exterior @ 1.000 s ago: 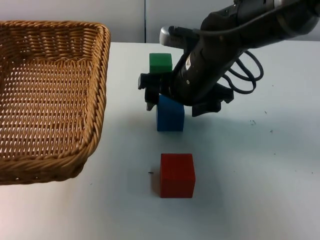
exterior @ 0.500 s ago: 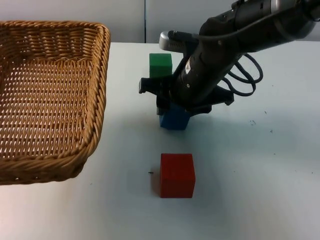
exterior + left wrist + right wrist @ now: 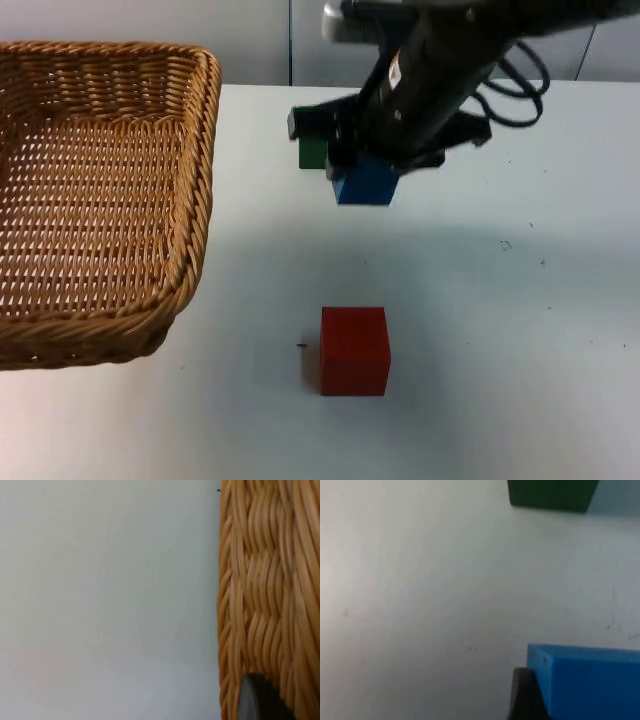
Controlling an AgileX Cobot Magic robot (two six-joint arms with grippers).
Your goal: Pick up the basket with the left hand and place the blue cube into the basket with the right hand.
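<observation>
The wicker basket (image 3: 205, 150) is at the left in the top view, large and near the camera. In the left wrist view its woven wall (image 3: 270, 580) stands against my left gripper's black fingertip (image 3: 257, 700), which presses on the weave. My right gripper (image 3: 366, 178) is shut on the blue cube (image 3: 368, 186) and holds it above the table, right of the basket. The right wrist view has the blue cube (image 3: 590, 680) beside one dark fingertip (image 3: 522, 695), with white table beneath.
A green cube (image 3: 313, 152) sits on the table just behind and left of the held cube, also seen as the green cube (image 3: 552, 494). A red cube (image 3: 354, 350) rests near the front. The grey wall closes off the far edge.
My right gripper closed on the blue cube and lifted it off the table, rising and moving slightly back. The basket and the other cubes have not moved.
</observation>
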